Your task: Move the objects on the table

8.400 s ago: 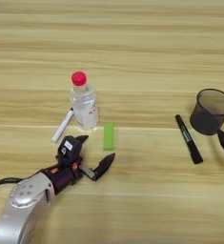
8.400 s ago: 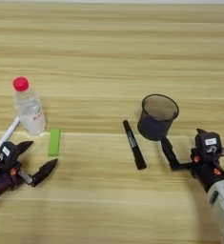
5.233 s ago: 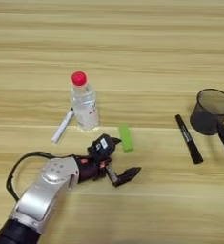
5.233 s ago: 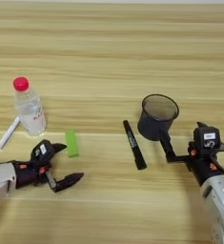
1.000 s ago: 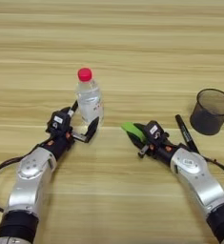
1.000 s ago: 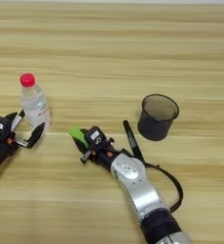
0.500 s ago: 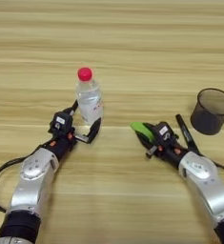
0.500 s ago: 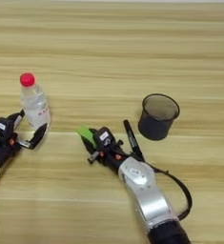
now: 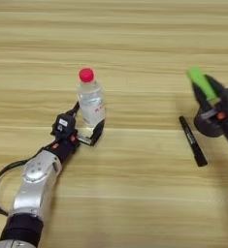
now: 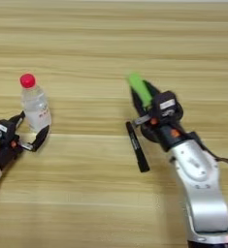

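Small clear bottle [image 9: 91, 100] with red cap standing upright on the table [image 9: 115, 34], left of centre. Left claw [image 9: 88, 122] spread around its base, one finger [image 9: 97, 133] to the right, the other behind on the left; contact not clear. Green block [image 10: 139, 89] lifted off the wood, pinched in the right claw [image 10: 143, 99], tilted, over toward the right. Black marker [image 10: 137, 146] flat on the table just below that claw. Dark cup mostly hidden behind the right arm
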Robot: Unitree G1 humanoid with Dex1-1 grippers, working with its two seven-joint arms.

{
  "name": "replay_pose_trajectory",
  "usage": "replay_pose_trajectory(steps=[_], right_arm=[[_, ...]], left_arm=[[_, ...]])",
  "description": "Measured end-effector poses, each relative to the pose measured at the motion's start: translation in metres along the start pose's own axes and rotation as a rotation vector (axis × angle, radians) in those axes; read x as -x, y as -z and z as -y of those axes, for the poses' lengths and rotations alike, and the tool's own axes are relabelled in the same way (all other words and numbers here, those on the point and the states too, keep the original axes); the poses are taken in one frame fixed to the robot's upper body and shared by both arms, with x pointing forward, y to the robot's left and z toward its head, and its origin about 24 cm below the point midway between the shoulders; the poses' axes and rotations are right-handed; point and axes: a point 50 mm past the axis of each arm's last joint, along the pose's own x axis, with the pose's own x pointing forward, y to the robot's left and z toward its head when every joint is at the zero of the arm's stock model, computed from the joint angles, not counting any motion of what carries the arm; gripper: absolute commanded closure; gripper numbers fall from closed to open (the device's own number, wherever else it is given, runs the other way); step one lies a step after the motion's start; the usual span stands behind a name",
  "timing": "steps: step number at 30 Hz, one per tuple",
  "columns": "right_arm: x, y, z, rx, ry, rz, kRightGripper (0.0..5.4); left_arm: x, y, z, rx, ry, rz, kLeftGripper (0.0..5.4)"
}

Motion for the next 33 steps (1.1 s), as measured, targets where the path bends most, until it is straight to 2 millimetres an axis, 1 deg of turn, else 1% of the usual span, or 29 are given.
replay_pose_trajectory(steps=[1,2,3,5,7,9,12,13,14,15,18,20,21,22,26,30,31,33], right_arm=[[0.001,0.0,0.004,0.006,0.018,-0.002,4.0],[0.007,-0.002,0.02,0.014,0.093,-0.004,4.0],[0.009,-0.002,0.024,0.02,0.115,-0.005,4.0],[0.02,-0.003,0.049,0.059,0.251,-0.03,4.0],[0.026,-0.001,0.062,0.074,0.314,-0.053,4.0],[0.03,0.008,0.071,0.064,0.364,-0.105,4.0],[0.032,0.027,0.071,0.03,0.373,-0.176,4.0],[0.032,0.038,0.07,0.008,0.376,-0.221,4.0],[0.033,0.043,0.069,-0.002,0.375,-0.237,4.0],[0.033,0.052,0.067,-0.024,0.379,-0.269,4.0],[0.032,0.078,0.058,-0.087,0.362,-0.36,4.0],[0.03,0.09,0.054,-0.106,0.352,-0.395,4.0],[0.03,0.093,0.054,-0.108,0.352,-0.401,4.0],[0.032,0.106,0.054,-0.126,0.36,-0.445,4.0],[0.037,0.125,0.054,-0.145,0.366,-0.506,4.0],[0.036,0.132,0.054,-0.142,0.362,-0.52,4.0],[0.035,0.133,0.055,-0.14,0.363,-0.519,3.71],[0.035,0.135,0.056,-0.137,0.362,-0.523,3.42]], left_arm=[[0.0,0.0,0.0,0.0,0.0,0.0,0.0],[0.0,0.0,0.0,-0.001,0.001,0.004,0.0],[0.0,-0.001,0.0,-0.002,0.001,0.005,0.0],[-0.001,-0.001,0.0,-0.003,0.001,0.007,0.0],[-0.001,-0.001,0.0,-0.003,0.001,0.007,0.0],[-0.001,-0.001,0.0,-0.003,0.001,0.007,0.0],[-0.001,-0.001,0.0,-0.003,0.0,0.007,0.0],[-0.001,-0.001,0.0,-0.003,0.0,0.008,0.0],[-0.001,-0.001,0.0,-0.003,-0.001,0.008,0.0],[-0.001,-0.001,0.0,-0.003,-0.001,0.008,0.0],[-0.001,-0.001,0.0,-0.004,-0.001,0.009,0.0],[-0.001,-0.001,0.0,-0.004,-0.001,0.009,0.0],[-0.001,-0.001,0.0,-0.004,-0.001,0.009,0.0],[-0.001,-0.001,0.0,-0.004,-0.001,0.009,0.0],[-0.001,-0.001,0.0,-0.004,-0.002,0.009,0.0],[-0.001,-0.001,0.0,-0.004,-0.002,0.009,0.0],[-0.001,-0.001,0.0,-0.004,-0.002,0.009,0.0],[-0.001,-0.001,0.0,-0.004,-0.002,0.009,0.0]])
